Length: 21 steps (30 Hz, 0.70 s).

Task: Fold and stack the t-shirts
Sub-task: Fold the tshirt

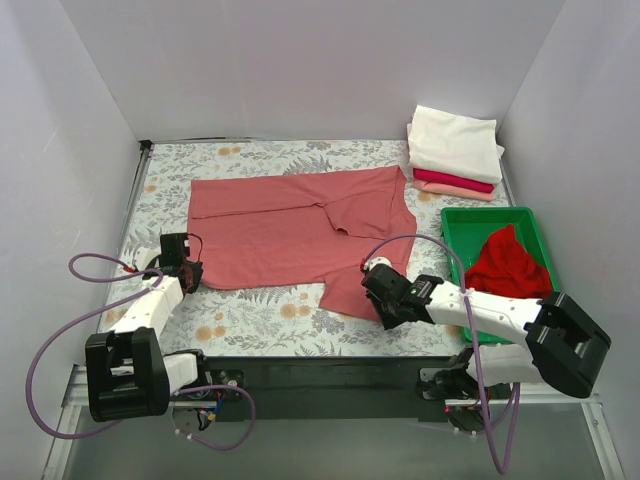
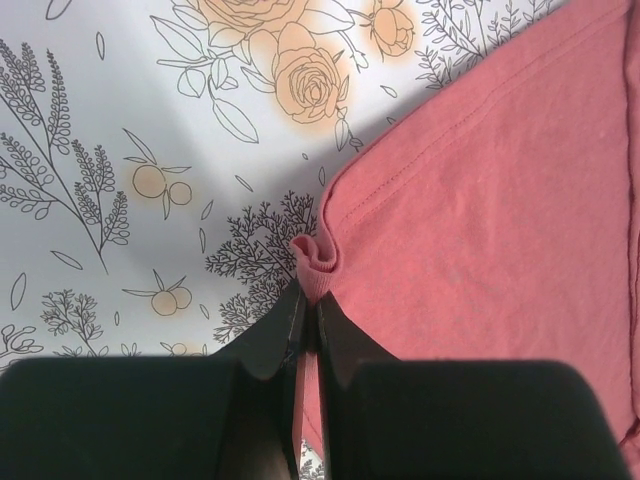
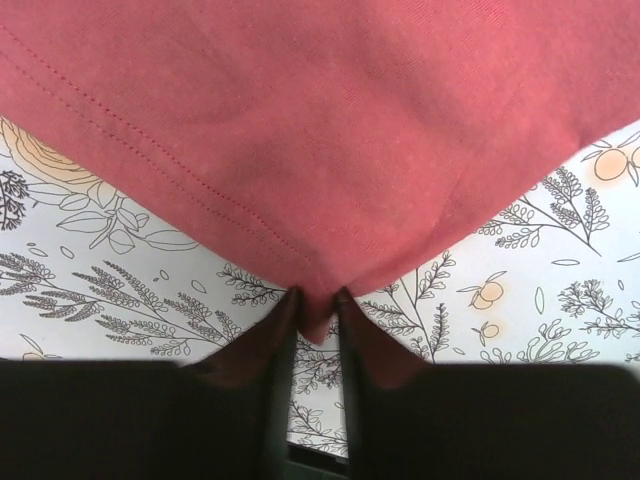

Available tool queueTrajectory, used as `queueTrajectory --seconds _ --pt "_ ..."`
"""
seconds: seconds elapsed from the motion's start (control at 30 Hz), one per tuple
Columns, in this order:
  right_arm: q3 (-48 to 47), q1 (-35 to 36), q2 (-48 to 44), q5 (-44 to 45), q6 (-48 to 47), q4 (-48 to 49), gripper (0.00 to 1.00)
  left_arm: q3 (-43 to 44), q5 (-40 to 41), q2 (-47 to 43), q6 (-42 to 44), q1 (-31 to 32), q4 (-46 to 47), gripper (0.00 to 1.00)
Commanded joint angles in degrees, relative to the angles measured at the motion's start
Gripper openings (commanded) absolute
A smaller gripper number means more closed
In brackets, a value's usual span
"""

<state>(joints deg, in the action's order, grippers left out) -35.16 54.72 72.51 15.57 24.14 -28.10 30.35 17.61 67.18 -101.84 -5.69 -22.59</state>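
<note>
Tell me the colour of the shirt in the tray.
Bright red shirt; top external view shows it best.

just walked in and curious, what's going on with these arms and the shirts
The left gripper pinches the near left corner of the salmon shirt, and the right gripper pinches its near right corner; the shirt lies partly folded. A folded stack sits far right. A red shirt lies crumpled in the green tray.

Far right corner: white shirt [image 1: 455, 140] covers crimson shirt [image 1: 452, 179] and peach shirt [image 1: 458, 190], edges only showing. Wrist views crop the salmon shirt [image 2: 500, 220].
</note>
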Motion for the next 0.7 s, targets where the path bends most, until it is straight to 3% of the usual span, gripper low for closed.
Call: queueTrajectory --seconds 0.0,0.1,0.33,0.47,0.67 --pt "1.14 -0.66 0.53 -3.96 -0.76 -0.55 0.21 -0.03 2.61 -1.26 0.15 -0.28 -1.31 0.00" --pt "1.93 -0.58 -1.14 -7.30 -0.76 -0.64 0.01 -0.03 2.70 -1.79 -0.11 -0.28 -1.40 0.00" --pt "6.50 2.48 -10.61 -19.43 2.30 -0.64 0.01 -0.64 4.19 -3.45 -4.14 -0.28 -4.39 0.00" --pt "7.91 5.22 -14.58 -20.23 4.68 -0.56 0.01 -0.12 5.77 -4.60 -6.34 -0.28 -6.85 0.00" --pt "3.96 3.91 -15.91 -12.42 4.86 -0.82 0.01 1.82 2.79 -4.69 -5.91 -0.28 -7.20 0.00"
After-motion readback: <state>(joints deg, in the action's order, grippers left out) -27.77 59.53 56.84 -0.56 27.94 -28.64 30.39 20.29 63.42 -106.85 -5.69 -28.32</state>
